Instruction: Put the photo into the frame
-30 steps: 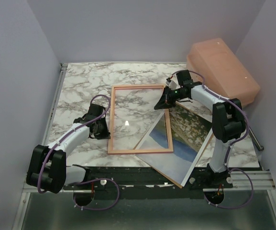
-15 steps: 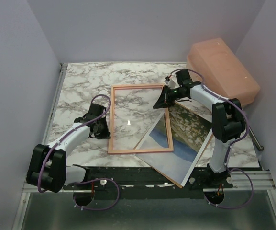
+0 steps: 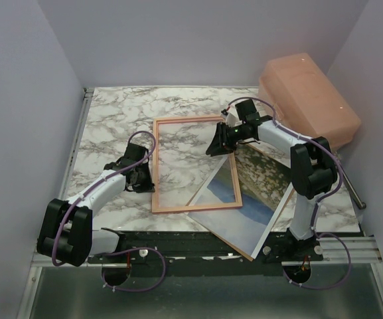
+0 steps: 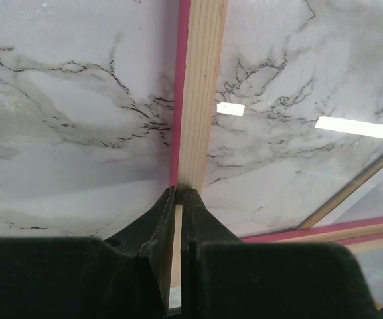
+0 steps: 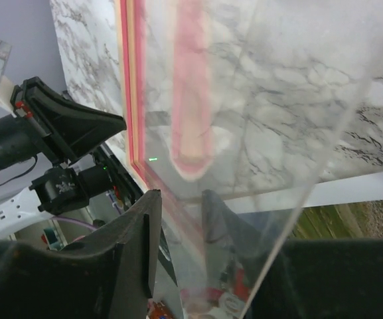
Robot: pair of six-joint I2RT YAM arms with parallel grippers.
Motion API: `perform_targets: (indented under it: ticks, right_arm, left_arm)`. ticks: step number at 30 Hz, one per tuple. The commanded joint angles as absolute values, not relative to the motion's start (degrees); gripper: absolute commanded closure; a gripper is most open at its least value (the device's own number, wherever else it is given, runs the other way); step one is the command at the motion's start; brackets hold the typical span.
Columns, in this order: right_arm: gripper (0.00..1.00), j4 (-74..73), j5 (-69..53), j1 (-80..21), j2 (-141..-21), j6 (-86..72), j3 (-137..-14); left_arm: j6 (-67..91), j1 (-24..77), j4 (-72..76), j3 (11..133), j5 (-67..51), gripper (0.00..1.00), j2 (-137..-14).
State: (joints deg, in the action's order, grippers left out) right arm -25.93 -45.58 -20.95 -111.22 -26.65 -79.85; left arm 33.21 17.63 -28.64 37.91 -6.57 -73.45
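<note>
The frame [image 3: 194, 209] lies orange-tan back up in the middle of the marble table, with a clear pane [image 3: 184, 166] in it. My left gripper [image 3: 143, 178] is shut on the frame's left bar [image 4: 201, 86], fingertips [image 4: 168, 199] pinching the wood. My right gripper [image 3: 216, 143] is at the frame's far right corner, jaws apart, with the pane's raised edge [image 5: 264, 100] between the fingers [image 5: 141, 226]. The photo [image 3: 251, 193] lies picture up, partly under the frame's near right corner and overhanging the table's front edge. Its green field [image 5: 350, 222] shows in the right wrist view.
A large salmon-pink box [image 3: 307, 93] stands at the back right, close behind the right arm. A thin metal rod [image 3: 356, 194] lies by the right edge. Lilac walls close in on the table [image 3: 111, 113] on three sides.
My right gripper has opened from shut and moved left over the frame's far right corner. The frame has turned slightly. The left gripper has stayed put.
</note>
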Motion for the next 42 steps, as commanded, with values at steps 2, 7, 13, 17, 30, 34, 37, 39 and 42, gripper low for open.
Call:
perform_targets:
  ticks: [2, 7, 13, 17, 30, 34, 37, 39, 42]
  right_arm:
    - [0.58, -27.85, -41.70, -21.17, -109.78, -24.53, -79.28]
    - [0.45, -27.70, -40.45, -21.66, -110.03, -24.50, -79.28]
    - [0.28, -28.45, -37.37, -22.61, -110.39, -24.00, -80.11]
    - [0.21, -29.78, -34.17, -22.88, -110.34, -23.63, -80.66]
    - [0.08, -33.74, -23.16, -24.41, -109.52, -22.88, -81.53]
    - [0.07, -34.57, -21.90, -25.02, -109.56, -22.90, -81.73]
    - [0.07, -35.39, -20.46, -25.45, -109.52, -23.18, -82.00]
    - [0.07, -35.59, -19.75, -25.72, -109.26, -23.62, -81.80]
    - [0.07, -35.53, -19.85, -25.90, -108.69, -24.26, -81.45]
  left_arm:
    - [32.49, 18.46, -28.82, 37.09, -5.37, 0.91, -75.45]
    - [32.43, 18.72, -28.89, 37.18, -5.16, 0.91, -75.50]
    - [32.34, 19.06, -29.05, 37.35, -4.79, 0.91, -75.67]
    - [32.34, 19.25, -29.18, 37.44, -4.57, 0.91, -75.76]
    - [32.34, 19.84, -29.32, 37.54, -3.97, 0.91, -75.85]
    - [32.32, 19.96, -29.42, 37.66, -3.78, 0.91, -75.96]
    - [32.34, 20.19, -29.60, 37.71, -3.53, 0.91, -76.03]
    - [32.34, 20.30, -29.68, 37.71, -3.43, 0.91, -76.11]
    - [32.39, 20.48, -29.71, 37.71, -3.26, 0.91, -76.01]
